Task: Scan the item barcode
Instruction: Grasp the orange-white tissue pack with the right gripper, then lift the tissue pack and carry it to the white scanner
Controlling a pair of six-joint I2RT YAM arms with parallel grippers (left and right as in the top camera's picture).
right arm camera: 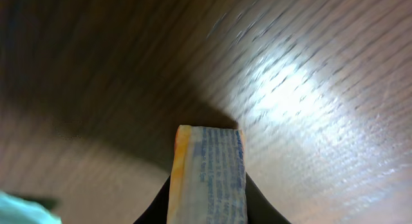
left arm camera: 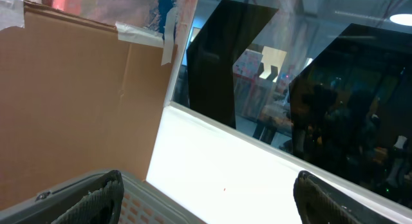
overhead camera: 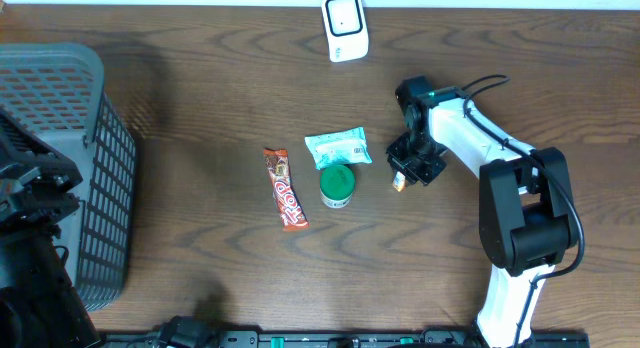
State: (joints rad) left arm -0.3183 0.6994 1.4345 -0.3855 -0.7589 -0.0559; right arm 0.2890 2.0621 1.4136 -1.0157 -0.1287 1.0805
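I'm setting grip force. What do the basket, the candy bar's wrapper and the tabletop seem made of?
Basket: matte grey plastic, going by its moulded lattice wall. Candy bar wrapper: thin printed film, likely plastic, slightly glossy. Tabletop: dark wood or wood-look laminate; grain shows, with a satin glare.

The overhead view was evenly lit and sharp, with soft shadows on the dark bench [overhead camera: 560, 78]. In the right wrist view, white glare streaked the wood at right, deep shadow lay behind the packet [right arm camera: 207, 176], and the wood was blurred. The left wrist view showed a blown-out white band.
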